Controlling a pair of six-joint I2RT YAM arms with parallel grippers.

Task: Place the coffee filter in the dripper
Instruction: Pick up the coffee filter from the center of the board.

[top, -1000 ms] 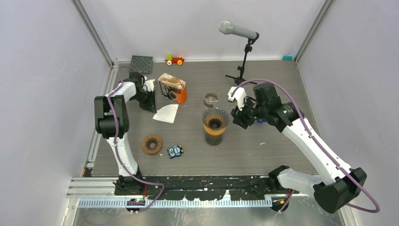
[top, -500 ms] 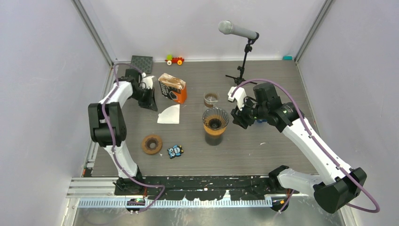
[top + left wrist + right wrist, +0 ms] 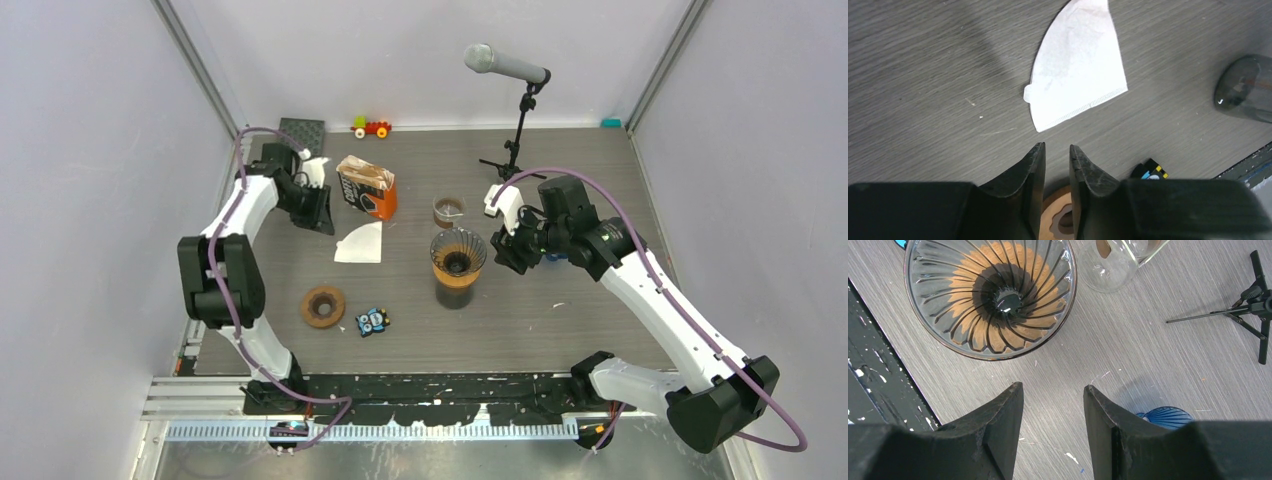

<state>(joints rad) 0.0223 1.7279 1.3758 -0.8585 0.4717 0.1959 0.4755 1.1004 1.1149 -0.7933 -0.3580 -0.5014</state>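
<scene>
The white paper coffee filter lies flat on the table, also in the left wrist view. The glass dripper with an orange-brown base stands at the middle, seen from above in the right wrist view; it holds nothing. My left gripper is just left of the filter, its jaws a narrow gap apart and empty. My right gripper hangs open and empty just right of the dripper.
An orange coffee bag stands behind the filter. A small glass cup is behind the dripper. A brown ring and a small black card lie in front. A microphone stand, toy car and black mat sit at the back.
The filter turned a little on the table. My left arm rose up, away from it. The right arm stayed still.
</scene>
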